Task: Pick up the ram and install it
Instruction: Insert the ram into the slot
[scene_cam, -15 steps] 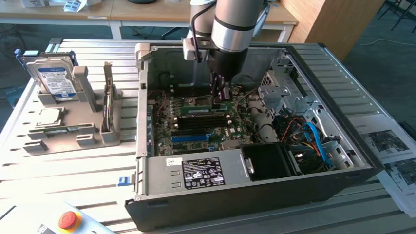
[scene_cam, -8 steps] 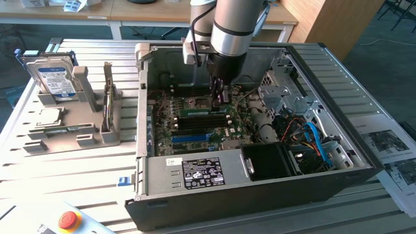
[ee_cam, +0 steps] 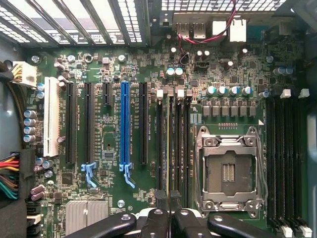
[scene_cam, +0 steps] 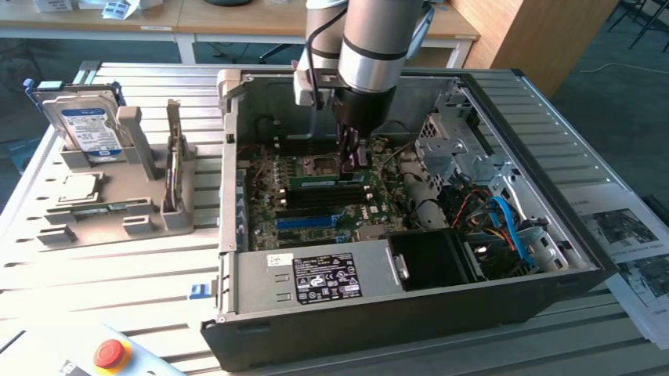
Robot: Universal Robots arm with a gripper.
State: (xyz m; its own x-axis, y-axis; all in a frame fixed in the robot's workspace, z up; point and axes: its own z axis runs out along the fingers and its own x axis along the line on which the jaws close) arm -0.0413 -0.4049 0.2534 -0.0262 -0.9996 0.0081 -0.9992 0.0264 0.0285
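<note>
The ram (ee_cam: pixel 168 144) shows edge-on as a thin green strip running along the black memory slots (ee_cam: pixel 178 144) beside the empty processor socket (ee_cam: pixel 228 171). My gripper (ee_cam: pixel 171 220) is shut on its near end. In the exterior view the gripper (scene_cam: pixel 350 157) reaches down into the open computer case, with the ram (scene_cam: pixel 326 178) lying level at the motherboard, in line with the slots. I cannot tell whether it is seated in a slot.
The case walls (scene_cam: pixel 225 196), power supply (scene_cam: pixel 313 278) and drive cage (scene_cam: pixel 460 149) ring the motherboard. A blue slot (ee_cam: pixel 124 124) lies beside the memory slots. On the exterior view's left, a grey fixture (scene_cam: pixel 115 219) holds a hard drive (scene_cam: pixel 89 129), a silver chip (scene_cam: pixel 78 188) and a thin upright board (scene_cam: pixel 175 157).
</note>
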